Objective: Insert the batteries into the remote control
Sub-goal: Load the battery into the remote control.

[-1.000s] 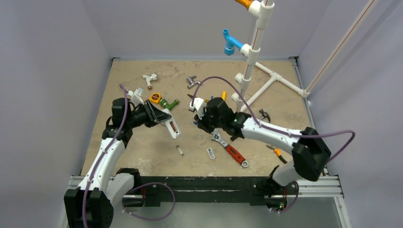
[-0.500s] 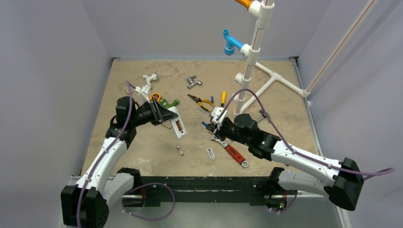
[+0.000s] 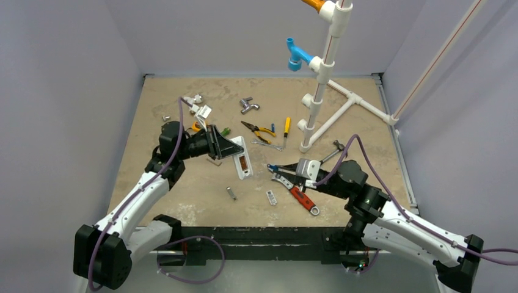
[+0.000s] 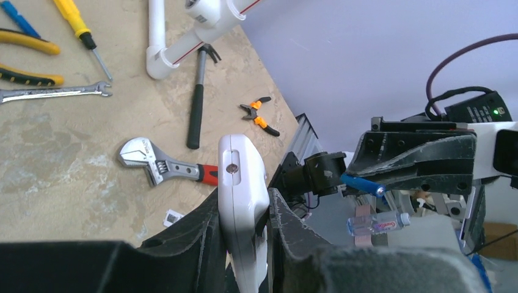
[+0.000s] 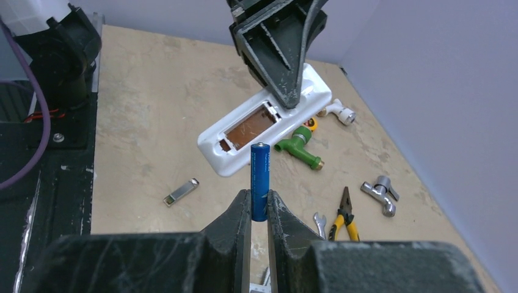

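Observation:
The white remote control [image 3: 242, 159] hangs above the table's middle, its brown battery recess [image 5: 247, 128] uncovered and facing the right arm. My left gripper [image 3: 235, 150] is shut on its upper end; the left wrist view shows the remote's edge [image 4: 241, 183] wedged between the black fingers. My right gripper [image 5: 259, 204] is shut on the near end of one blue battery [image 5: 260, 177], which points out level from the fingertips. That battery [image 3: 272, 166] is a short way right of the remote, not touching it. Another blue battery lies on the table by the pliers.
On the table below lie a red-handled wrench [image 3: 299, 194], a small silvery metal piece [image 3: 231, 193] and a white tag [image 3: 271, 197]. Yellow pliers [image 3: 258, 130], a screwdriver [image 3: 286, 127], a hammer [image 3: 335, 149] and a white pipe frame [image 3: 317, 91] sit farther back.
The left arm carried the remote rightward toward the table's middle. The right arm rose, battery still gripped, and now faces the remote.

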### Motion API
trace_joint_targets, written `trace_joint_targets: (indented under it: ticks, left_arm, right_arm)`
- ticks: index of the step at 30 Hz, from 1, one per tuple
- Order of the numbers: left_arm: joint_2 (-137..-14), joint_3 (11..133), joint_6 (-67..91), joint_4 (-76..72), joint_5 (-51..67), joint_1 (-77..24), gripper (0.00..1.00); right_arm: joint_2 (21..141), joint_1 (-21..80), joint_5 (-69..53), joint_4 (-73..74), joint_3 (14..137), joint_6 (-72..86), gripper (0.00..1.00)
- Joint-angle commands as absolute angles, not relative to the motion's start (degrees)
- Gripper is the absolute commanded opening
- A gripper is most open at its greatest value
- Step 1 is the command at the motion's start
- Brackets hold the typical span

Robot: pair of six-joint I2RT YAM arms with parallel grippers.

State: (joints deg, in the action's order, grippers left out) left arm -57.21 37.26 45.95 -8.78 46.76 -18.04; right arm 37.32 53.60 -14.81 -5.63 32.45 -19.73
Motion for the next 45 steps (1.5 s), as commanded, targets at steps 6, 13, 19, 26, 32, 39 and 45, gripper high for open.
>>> trace_joint_targets:
  ticks: [6, 13, 19, 26, 32, 39, 45]
  left_arm:
    - [-55.43, 39.05, 47.21, -24.39, 52.98, -20.38, 0.0]
    - [-51.59, 36.58, 46.88, -30.48, 54.59, -21.31, 0.0]
    - [-49.32, 34.35, 47.77, -35.84, 55.66, -21.46, 0.0]
    - [-49.03, 33.27, 49.68, -41.19, 57.13, -21.57, 0.0]
    - [-47.63, 32.59, 49.24, -41.96, 57.22, -21.58, 0.0]
    - [-44.94, 34.08, 42.42, -29.8, 51.66, -21.59, 0.0]
    - [-47.79, 34.55, 45.88, -21.53, 40.57, -21.62, 0.0]
  right_arm:
    - [37.34, 53.52, -22.29, -4.76, 35.42, -24.47, 0.0]
    - [37.64, 53.53, -25.75, -2.48, 38.1, -25.14, 0.0]
    - [38.12, 53.52, -26.89, -1.04, 38.96, -25.95, 0.0]
    - [38.43, 53.52, -25.09, -2.13, 38.28, -25.82, 0.0]
    - [38.63, 53.52, -25.98, -2.66, 37.53, -25.66, 0.0]
    - [38.92, 53.53, -18.98, -8.02, 35.59, -21.86, 0.0]
    - [44.79, 53.51, -0.21, -11.07, 39.56, -1.0, 0.0]
